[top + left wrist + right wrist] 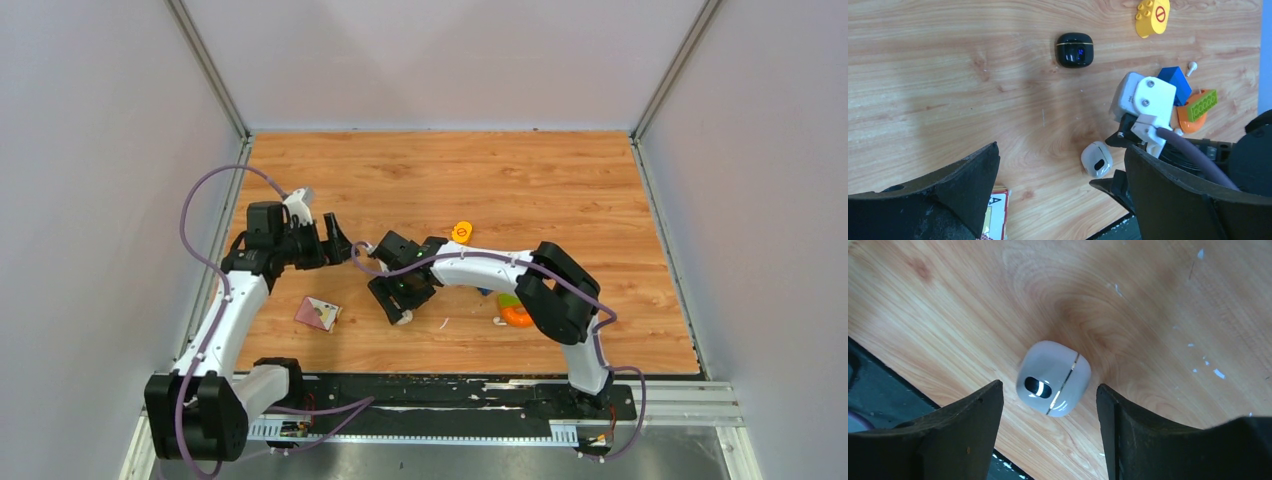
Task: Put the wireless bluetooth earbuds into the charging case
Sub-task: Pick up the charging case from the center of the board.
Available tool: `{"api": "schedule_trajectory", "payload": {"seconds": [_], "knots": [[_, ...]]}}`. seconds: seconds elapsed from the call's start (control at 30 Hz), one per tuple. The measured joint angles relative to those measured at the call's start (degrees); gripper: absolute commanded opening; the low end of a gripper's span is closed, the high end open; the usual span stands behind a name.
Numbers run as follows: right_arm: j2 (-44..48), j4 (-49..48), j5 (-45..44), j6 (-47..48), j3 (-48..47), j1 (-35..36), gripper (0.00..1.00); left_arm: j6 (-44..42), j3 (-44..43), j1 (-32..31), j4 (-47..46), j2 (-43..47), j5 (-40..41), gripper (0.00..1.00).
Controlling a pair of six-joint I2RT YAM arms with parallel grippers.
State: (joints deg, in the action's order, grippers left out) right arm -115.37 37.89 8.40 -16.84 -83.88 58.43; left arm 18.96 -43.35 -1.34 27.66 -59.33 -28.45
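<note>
My right gripper [1048,387]: wide open, holding nothing, above white case [1053,377], lid shut.
My left gripper [1060,149]: open, empty.
White earbud [1192,65]: loose beside blue block [1175,82].
Progress: I judge nothing inserted yet.

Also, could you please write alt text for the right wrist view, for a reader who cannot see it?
A closed white charging case lies on the wooden table, framed by the two black fingers of the open right gripper, which do not touch it. Small white flecks dot the wood.
</note>
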Motion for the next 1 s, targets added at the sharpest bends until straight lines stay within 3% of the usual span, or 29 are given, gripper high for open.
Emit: {"api": "schedule_trajectory", "payload": {"seconds": [0.27, 0.63, 0.7, 0.8, 1.0], "knots": [[1.6, -2.19, -3.28, 2.64, 3.87, 0.2, 0.61, -0.59, -3.06, 0.0, -0.22, -4.28, -1.05, 1.0], [2.82, -7.98, 0.02, 21.62, 7.17, -0.11, 0.51, -4.28, -9.31, 0.0, 0.28, -7.21, -1.9, 0.97], [3.39, -9.14, 0.02, 23.21, 8.28, -0.11, 0.5, -5.09, -10.84, 0.0, 0.81, -7.54, -1.64, 0.94], [4.11, -10.67, 0.07, 25.18, 9.64, 0.0, 0.4, -6.51, -13.49, 0.0, 1.73, -8.22, -1.46, 0.91], [5.09, -10.54, -0.26, 31.43, 9.99, -0.48, 0.33, -9.53, -15.37, 0.0, 2.27, -10.1, -3.96, 0.75]]}}
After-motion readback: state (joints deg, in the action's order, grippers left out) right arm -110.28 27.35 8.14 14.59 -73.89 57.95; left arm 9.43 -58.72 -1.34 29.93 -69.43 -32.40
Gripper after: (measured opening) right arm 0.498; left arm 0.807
